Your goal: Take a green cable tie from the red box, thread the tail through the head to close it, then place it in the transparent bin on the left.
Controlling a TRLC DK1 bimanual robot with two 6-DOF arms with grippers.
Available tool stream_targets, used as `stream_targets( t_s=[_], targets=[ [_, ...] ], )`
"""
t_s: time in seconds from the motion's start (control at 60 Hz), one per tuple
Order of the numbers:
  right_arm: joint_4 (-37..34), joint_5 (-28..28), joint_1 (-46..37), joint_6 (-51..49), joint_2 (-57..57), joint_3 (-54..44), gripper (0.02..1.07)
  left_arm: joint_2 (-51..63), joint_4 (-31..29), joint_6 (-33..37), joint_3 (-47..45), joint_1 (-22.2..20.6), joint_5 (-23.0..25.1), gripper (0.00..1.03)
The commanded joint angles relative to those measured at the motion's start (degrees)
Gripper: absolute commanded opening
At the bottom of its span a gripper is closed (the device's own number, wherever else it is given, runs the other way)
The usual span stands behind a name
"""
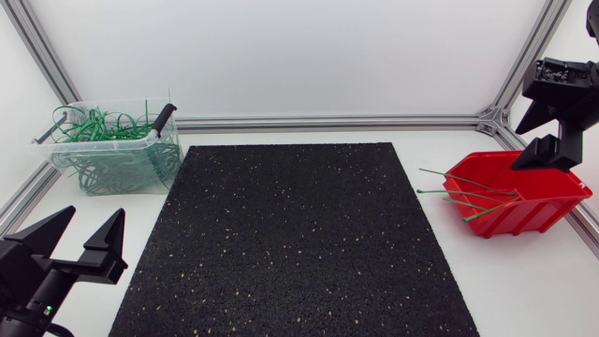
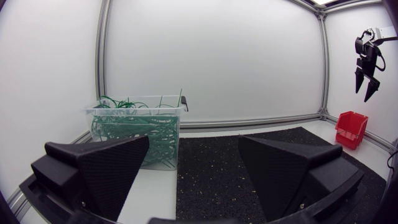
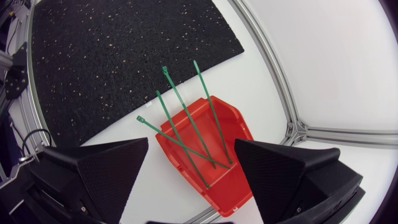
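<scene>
The red box stands at the table's right, with several straight green cable ties poking out of it toward the mat. My right gripper hangs open above the box's far end, touching nothing. In the right wrist view the red box and its cable ties lie below the open right gripper. The transparent bin at the back left holds a heap of closed green ties. My left gripper stands open and empty near the front left corner. From the left wrist view, the transparent bin is ahead of the left gripper.
A black speckled mat covers the middle of the table between bin and box. Aluminium frame rails run along the back and side edges. The left wrist view also shows the red box and my right gripper far off.
</scene>
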Motion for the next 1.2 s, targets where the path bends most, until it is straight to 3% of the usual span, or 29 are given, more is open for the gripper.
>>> stream_targets(
  t_s=[0.0,0.383,0.7,0.9,0.967,1.067,1.183],
  targets=[
    [-1.38,0.74,0.20,-6.97,1.05,-3.16,1.03,-0.14,-1.13,-1.00,-2.26,0.04,0.17,1.00],
    [3.19,2.24,1.60,-20.25,1.41,-15.20,1.02,-0.14,-1.22,-1.00,-2.26,-0.22,0.17,1.00],
    [12.42,4.52,2.92,-22.97,1.32,-23.64,0.87,-0.14,-1.57,-1.00,-2.26,-0.22,-0.44,1.00],
    [17.43,5.40,3.54,-23.15,1.23,-28.12,0.86,-0.14,-1.66,-1.09,-2.17,-0.22,-0.62,1.00],
    [19.80,5.40,3.71,-23.15,1.23,-29.62,0.78,-0.14,-1.66,-1.18,-2.17,-0.39,-0.62,1.00],
    [23.40,6.37,4.07,-23.06,1.23,-31.81,0.78,-0.14,-1.74,-1.18,-2.17,-0.66,-0.62,1.00],
    [26.39,6.02,4.59,-23.06,0.79,-33.13,0.61,-0.14,-1.74,-1.09,-2.17,-0.83,-0.71,1.00]
  ],
)
